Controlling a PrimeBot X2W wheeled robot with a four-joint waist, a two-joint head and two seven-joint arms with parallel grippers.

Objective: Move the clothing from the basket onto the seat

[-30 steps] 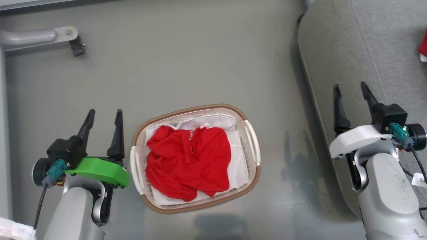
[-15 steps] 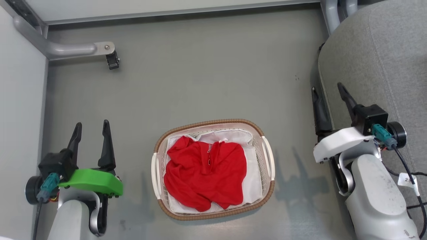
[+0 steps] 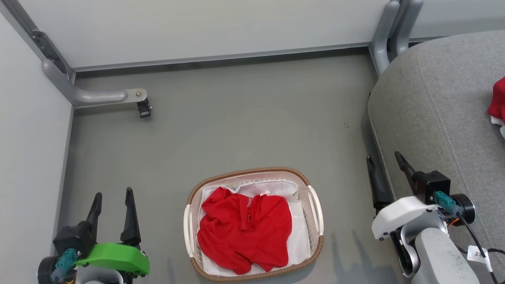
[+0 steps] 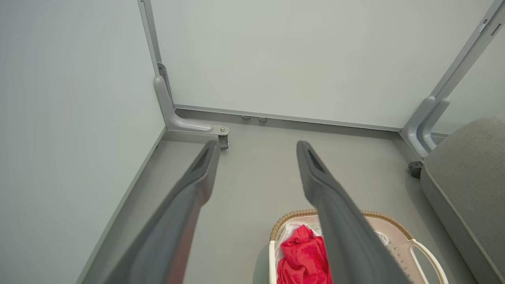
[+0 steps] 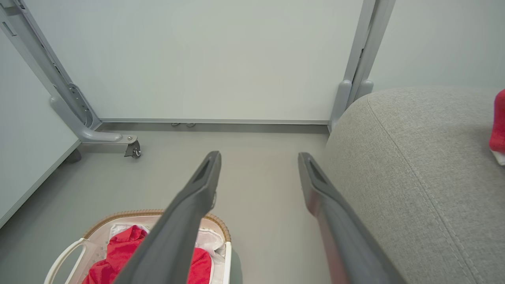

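Note:
A red shirt (image 3: 244,227) lies crumpled in the white basket (image 3: 315,215) on the floor, over its white liner (image 3: 300,240); the shirt (image 4: 302,256) and basket (image 4: 422,252) also show in the left wrist view, and the shirt (image 5: 118,256) in the right wrist view. A second red garment (image 3: 498,100) rests on the grey seat (image 3: 442,110) at the right edge; it (image 5: 498,126) lies on the seat (image 5: 414,177) in the right wrist view too. My left gripper (image 3: 111,196) is open, left of the basket. My right gripper (image 3: 383,157) is open beside the seat's edge. Both hold nothing.
Pale partition walls enclose the floor at the back and left. A grey metal foot with a castor (image 3: 143,106) sticks out at the back left, and a grey post (image 3: 388,31) stands at the seat's far corner.
The whole head view has shifted: the camera has drawn back and tilted up, bringing the walls into sight. Both grippers sit lower in the picture and stay open. The shirt lies as before.

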